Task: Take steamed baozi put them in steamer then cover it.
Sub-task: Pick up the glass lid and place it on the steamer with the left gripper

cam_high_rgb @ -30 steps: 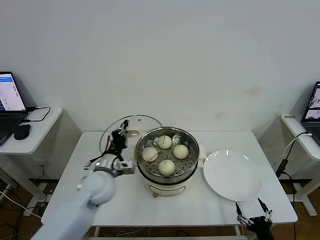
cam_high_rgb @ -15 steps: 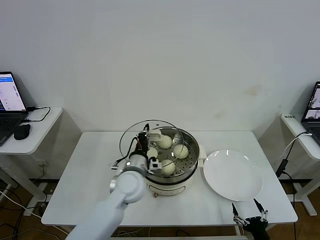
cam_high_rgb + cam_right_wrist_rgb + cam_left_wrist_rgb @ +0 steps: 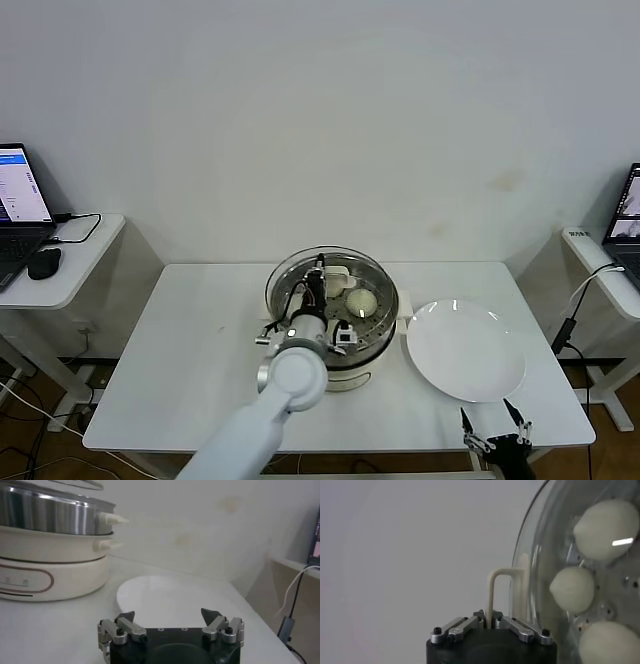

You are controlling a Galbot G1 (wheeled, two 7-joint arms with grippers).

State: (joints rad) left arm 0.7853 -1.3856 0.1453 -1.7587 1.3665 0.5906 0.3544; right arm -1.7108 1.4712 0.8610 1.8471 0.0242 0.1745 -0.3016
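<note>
Glass cover (image 3: 330, 285) gripped by left hand (image 3: 318, 268), over steamer (image 3: 372, 352)

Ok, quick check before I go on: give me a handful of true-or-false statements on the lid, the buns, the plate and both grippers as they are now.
1. The left gripper is shut on the cream-white bar handle of the round clear glass lid. True.
2. The lid lies flat on the table beside the pot. False: it is held over the round shiny steel steamer.
3. Small cream-white buns show through the glass, inside the steamer. True.
4. The flat white plate holds two buns. False: nothing lies on it.
5. The right gripper is closed on the plate's rim. False: its fingers are open, at the table's near edge, touching nothing.
</note>
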